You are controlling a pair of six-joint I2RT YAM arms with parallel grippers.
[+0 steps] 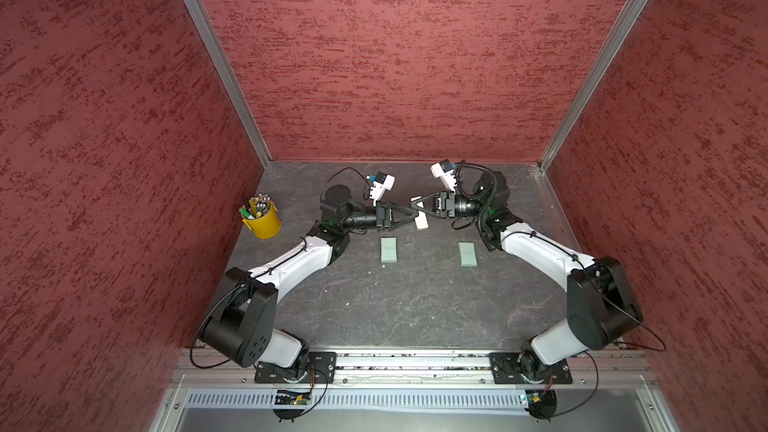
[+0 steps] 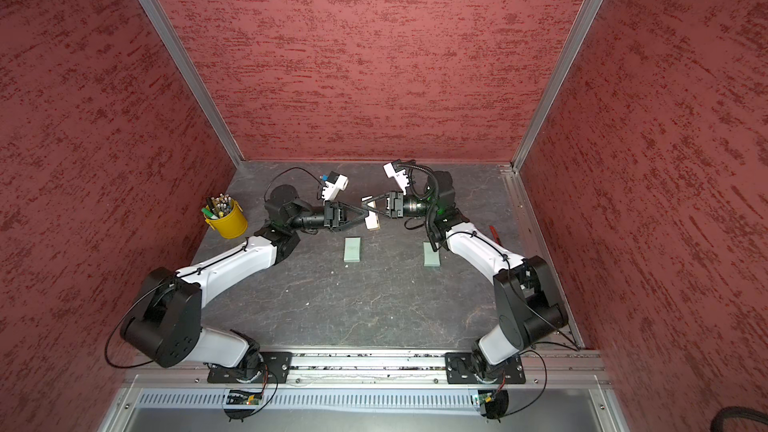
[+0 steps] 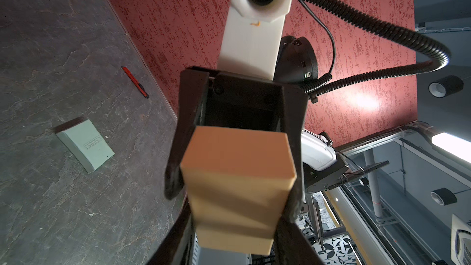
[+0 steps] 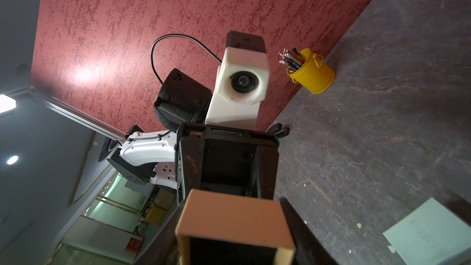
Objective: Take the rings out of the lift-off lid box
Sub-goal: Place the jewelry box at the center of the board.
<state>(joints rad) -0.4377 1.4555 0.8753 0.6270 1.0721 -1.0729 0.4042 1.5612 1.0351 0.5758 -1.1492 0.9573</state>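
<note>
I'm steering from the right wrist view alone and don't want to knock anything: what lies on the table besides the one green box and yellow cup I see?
Observer: A second mint-green box lies beside the right arm, out of your frame.
Operator: Anything else there?
Observer: A red pen lies beyond it, near the side wall.
Operator: Is our box hanging over either green one?
Observer: No; in both top views the held box is farther back than that one and your green box, over neither.
</note>
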